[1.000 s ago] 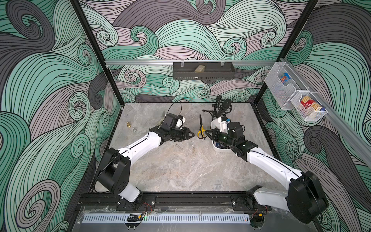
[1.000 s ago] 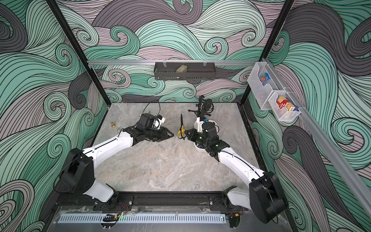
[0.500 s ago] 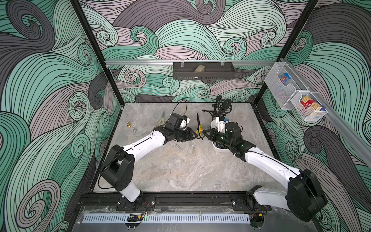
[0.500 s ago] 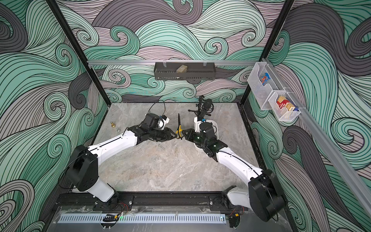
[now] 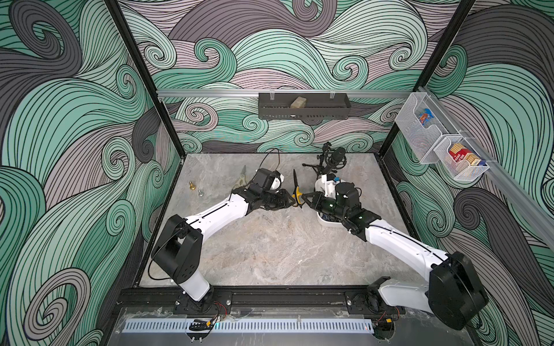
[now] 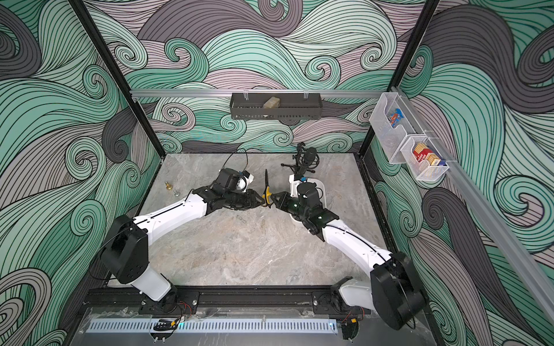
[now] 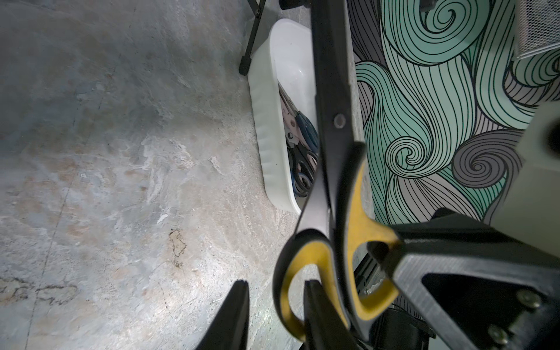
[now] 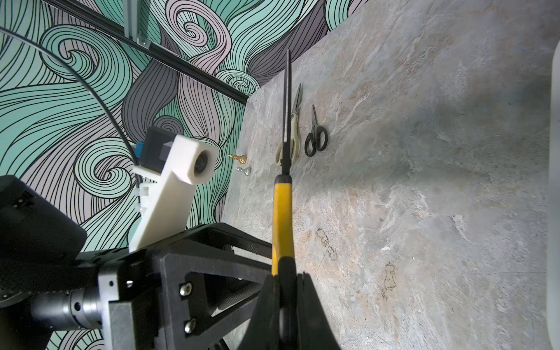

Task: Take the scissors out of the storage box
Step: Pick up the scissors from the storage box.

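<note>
While the yellow-black scissors (image 7: 333,121) hang in mid-air above the worktop (image 5: 269,245), just beside the storage box (image 7: 269,136), you are only partway through the job. Your right tool (image 8: 288,281) is clamped tight on one handle. Your left tool (image 7: 277,285) stands partly open, its fingers straddling the other handle loop without pinching it. A cream pair (image 8: 289,133) and a small black pair (image 8: 316,138) lie out near the worktop's far left corner. Blue- and black-handled pairs (image 7: 303,157) lie in the box, toward the far right corner, yet to come out.
</note>
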Controlling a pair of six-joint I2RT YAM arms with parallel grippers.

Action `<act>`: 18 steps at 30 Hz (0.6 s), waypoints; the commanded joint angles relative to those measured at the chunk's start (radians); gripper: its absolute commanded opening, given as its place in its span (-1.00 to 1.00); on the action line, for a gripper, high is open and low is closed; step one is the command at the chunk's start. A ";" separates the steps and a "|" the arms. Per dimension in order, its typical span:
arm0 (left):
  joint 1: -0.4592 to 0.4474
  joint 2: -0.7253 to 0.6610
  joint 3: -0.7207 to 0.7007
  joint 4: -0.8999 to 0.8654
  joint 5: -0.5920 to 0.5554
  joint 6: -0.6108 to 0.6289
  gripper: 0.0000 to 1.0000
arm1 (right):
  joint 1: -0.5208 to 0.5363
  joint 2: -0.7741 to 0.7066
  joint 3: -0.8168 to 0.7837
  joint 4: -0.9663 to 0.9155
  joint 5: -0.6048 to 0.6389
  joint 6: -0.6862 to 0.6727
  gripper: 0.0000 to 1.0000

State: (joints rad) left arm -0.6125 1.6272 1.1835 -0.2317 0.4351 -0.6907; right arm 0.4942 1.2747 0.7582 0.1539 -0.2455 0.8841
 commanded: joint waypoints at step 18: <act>-0.016 0.040 0.046 0.020 0.020 -0.029 -0.92 | 0.007 0.000 -0.030 0.127 -0.038 0.045 0.07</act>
State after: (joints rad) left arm -0.6189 1.6554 1.1934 -0.2264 0.4164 -0.7250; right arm 0.4953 1.2827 0.7303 0.2249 -0.2691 0.9199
